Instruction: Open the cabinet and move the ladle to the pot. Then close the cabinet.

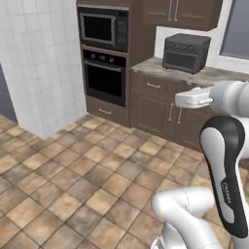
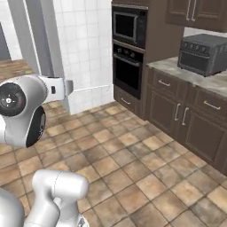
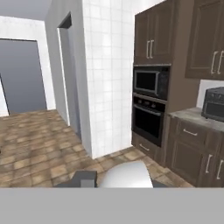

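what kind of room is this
A home-style kitchen, rendered. A built-in microwave sits above a wall oven, a toaster oven stands on a stone counter, and dark wood cabinets line the wall.

Dark brown wall cabinet (image 3: pixel 210 39) over the counter, doors shut, vertical silver bar handles.

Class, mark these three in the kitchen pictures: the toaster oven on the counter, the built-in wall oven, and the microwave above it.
toaster oven (image 1: pixel 186 52): left base view, on its dark front face.
wall oven (image 2: pixel 127 71): right base view, on its glass door.
microwave (image 3: pixel 147 81): hand view, on its door window.
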Available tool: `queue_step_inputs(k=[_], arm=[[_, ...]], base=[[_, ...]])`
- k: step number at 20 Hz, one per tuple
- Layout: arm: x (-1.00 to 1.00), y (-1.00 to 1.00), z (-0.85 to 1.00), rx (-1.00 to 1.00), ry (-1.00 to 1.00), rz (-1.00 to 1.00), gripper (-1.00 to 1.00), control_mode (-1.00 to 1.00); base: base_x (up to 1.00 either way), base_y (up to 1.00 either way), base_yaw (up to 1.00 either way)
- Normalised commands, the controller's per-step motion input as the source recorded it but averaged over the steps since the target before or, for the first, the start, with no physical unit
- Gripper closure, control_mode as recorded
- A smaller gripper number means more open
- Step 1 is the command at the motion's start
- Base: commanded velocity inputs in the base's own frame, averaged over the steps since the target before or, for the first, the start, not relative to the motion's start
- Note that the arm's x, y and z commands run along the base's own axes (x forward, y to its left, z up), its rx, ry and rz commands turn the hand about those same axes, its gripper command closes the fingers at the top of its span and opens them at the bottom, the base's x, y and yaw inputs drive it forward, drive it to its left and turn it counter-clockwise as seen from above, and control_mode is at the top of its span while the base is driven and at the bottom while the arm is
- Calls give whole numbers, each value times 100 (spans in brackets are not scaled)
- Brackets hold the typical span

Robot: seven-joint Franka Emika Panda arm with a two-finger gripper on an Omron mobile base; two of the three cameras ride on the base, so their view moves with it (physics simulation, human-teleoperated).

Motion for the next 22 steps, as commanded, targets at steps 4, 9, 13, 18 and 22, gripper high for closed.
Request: queue_step_inputs(k=[4,9,13,18,22], arm=[[0,0,0,0,0,0,100,100],[0,0,0,0,0,0,100,100],[0,0,0,0,0,0,100,100],[0,0,0,0,0,0,100,100],[0,0,0,0,0,0,100,100]], base=[[100,-42,48],[100,-14,25],[100,25,-3],[100,14,8],[99,-3,65]])
